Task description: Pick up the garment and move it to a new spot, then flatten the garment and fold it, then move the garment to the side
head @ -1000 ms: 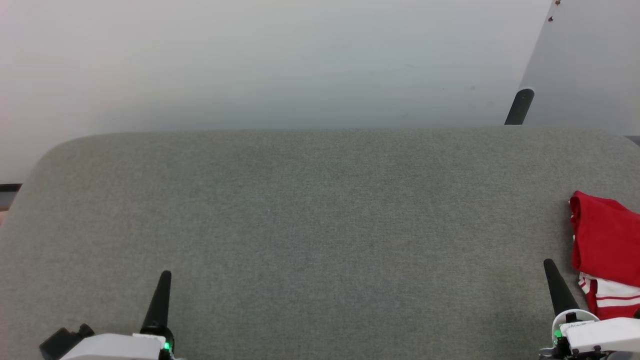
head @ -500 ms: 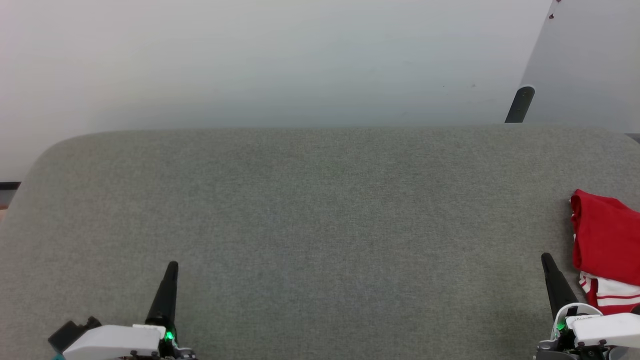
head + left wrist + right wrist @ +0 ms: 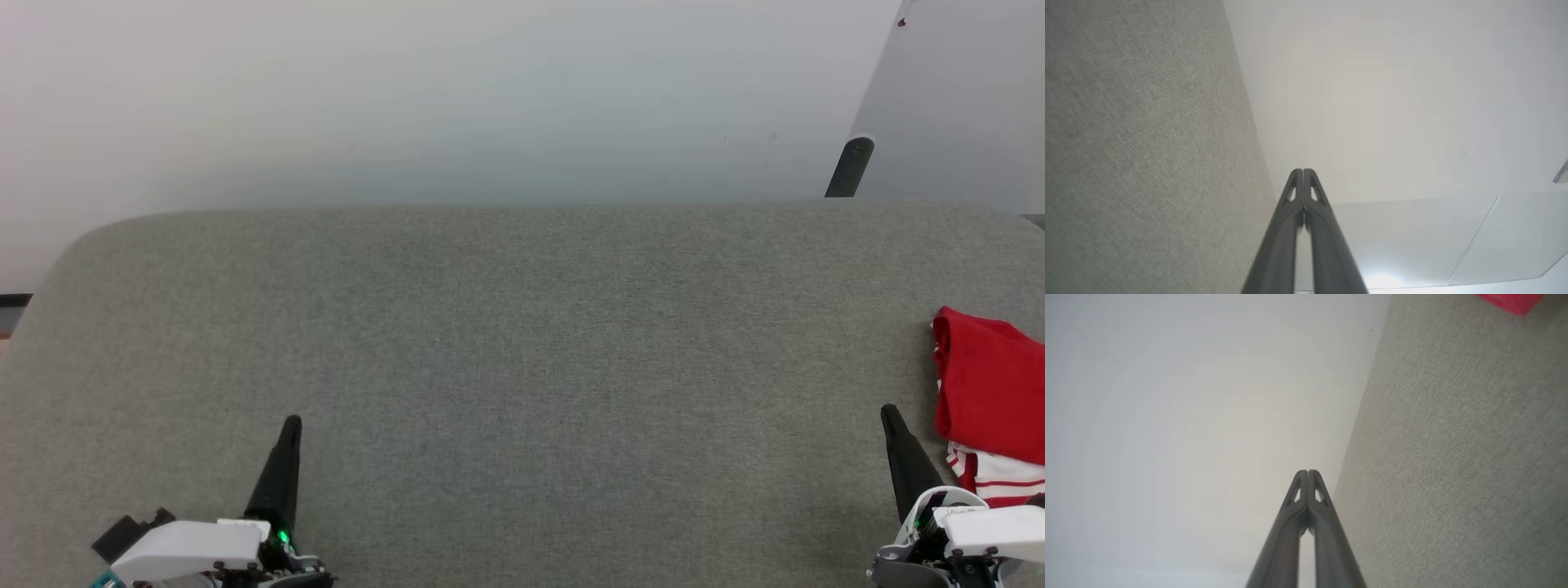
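Note:
The garment (image 3: 992,392), red with a white red-striped sleeve at its near end, lies folded at the right edge of the grey felt table (image 3: 522,343), partly cut off by the head view's border. A corner of the garment (image 3: 1511,301) shows red at the top of the right wrist view. My right gripper (image 3: 888,415) is shut and empty, just left of the garment and apart from it. My left gripper (image 3: 291,425) is shut and empty at the lower left, far from the garment. In both wrist views the fingertips (image 3: 1303,173) (image 3: 1307,473) meet.
A pale wall (image 3: 408,98) rises behind the table. A dark post (image 3: 849,167) stands behind the far right edge. The table's rounded left corner (image 3: 73,253) falls away to the floor.
Both grippers have crept a little farther up the table. The whole picture has shifted slightly upward, so the camera has moved. The garment lies as before.

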Available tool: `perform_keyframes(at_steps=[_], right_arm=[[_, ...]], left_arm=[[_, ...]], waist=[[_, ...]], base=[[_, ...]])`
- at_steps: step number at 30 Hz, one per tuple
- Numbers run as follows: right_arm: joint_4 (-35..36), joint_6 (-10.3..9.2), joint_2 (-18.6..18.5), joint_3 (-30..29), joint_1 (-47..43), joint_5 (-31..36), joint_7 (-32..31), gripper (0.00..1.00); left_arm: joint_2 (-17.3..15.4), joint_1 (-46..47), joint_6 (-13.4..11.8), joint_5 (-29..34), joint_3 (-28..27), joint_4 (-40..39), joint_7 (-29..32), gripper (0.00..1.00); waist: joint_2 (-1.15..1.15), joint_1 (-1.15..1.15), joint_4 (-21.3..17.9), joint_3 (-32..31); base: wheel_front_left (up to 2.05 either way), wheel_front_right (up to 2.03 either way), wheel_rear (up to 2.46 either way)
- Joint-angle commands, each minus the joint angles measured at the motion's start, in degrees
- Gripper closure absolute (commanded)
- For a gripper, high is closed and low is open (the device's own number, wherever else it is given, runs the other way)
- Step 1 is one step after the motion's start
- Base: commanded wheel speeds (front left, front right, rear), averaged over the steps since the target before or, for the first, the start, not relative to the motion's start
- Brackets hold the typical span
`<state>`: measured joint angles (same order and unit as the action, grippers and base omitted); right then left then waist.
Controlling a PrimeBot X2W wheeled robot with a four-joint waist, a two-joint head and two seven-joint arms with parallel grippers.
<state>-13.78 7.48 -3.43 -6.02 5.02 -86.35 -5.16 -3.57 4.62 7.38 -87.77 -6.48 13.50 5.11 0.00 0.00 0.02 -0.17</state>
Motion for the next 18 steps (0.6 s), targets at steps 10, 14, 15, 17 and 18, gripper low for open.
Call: perform_keyframes(at_steps=[10,14,15,17,18], right_arm=[[-0.2,0.02,0.56,-0.56,1.51,-5.34,-1.36,1.0],[-0.26,0.02,0.7,-0.62,1.61,-6.16,-1.58,1.0],[-0.27,0.02,0.7,-0.62,1.47,-6.12,-1.58,1.0],[-0.27,0.02,0.69,-0.62,1.34,-6.12,-1.58,1.0],[-0.26,0.02,0.69,-0.61,1.35,-6.12,-1.58,1.0]], left_arm=[[0.66,1.75,0.2,-4.14,-0.15,0.54,1.42,1.0],[0.79,2.02,0.2,-4.68,-0.14,0.68,1.65,1.0],[0.76,2.01,0.2,-4.69,-0.14,0.67,1.62,1.0],[0.76,2.0,0.2,-4.68,-0.13,0.67,1.62,1.0],[0.77,2.0,0.2,-4.68,-0.15,0.67,1.62,1.0]], waist=[[0.0,0.0,-0.02,0.27],[0.0,0.0,-0.02,0.35],[0.0,0.0,-0.02,0.35],[0.0,0.0,-0.02,0.35],[0.0,0.0,-0.02,0.35]], base=[[0.0,0.0,0.0],[0.0,0.0,0.0],[0.0,0.0,0.0],[0.0,0.0,0.0],[0.0,0.0,0.0]])
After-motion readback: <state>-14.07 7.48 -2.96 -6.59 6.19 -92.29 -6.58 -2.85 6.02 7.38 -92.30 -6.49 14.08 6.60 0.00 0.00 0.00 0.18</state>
